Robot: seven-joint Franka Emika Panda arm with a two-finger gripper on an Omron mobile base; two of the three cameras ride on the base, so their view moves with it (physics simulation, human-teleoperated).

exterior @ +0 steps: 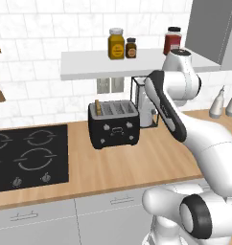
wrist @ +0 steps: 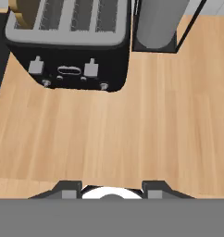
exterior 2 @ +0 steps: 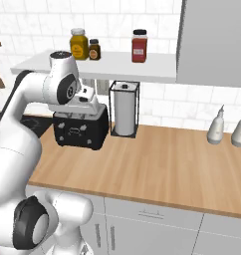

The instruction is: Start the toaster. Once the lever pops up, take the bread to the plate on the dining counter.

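Hovering over the counter (wrist: 109, 139) with my hand (wrist: 112, 189) part-open and empty, I judged the bread (exterior: 97, 106), standing in the toaster's (exterior: 113, 125) leftmost slot, light, stiff and crumbly; I would pinch its exposed top edge gently.

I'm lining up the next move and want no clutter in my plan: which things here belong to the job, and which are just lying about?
Job:
- black boxy toaster with silvery slotted top
- tan bread slice standing in its leftmost slot

Lying about:
- paper towel roll in black wire holder
- amber jar, small dark jar and red jar on the white shelf
- black cooktop
- two grey bottles
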